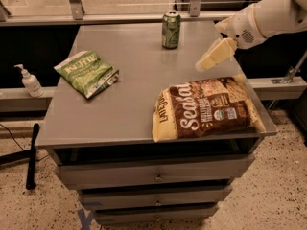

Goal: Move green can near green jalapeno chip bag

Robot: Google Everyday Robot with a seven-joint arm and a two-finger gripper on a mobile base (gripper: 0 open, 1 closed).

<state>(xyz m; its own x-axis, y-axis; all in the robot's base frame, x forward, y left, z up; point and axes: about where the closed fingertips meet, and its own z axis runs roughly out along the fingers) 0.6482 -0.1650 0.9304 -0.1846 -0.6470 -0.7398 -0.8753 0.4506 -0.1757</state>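
Pincer (206, 61) (grip state indiscernible) hovered near the green can (171, 29), well apart from the green jalapeno chip bag (86, 72).

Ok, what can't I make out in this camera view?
- The arm behind the gripper, right of the green can: cut off by the right edge.
- Markings on the green can: too small to read.
- Underside of the green jalapeno chip bag: hidden against the table.

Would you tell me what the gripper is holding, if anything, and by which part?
Nothing: the gripper hangs above the table, to the right of the green can and apart from it.
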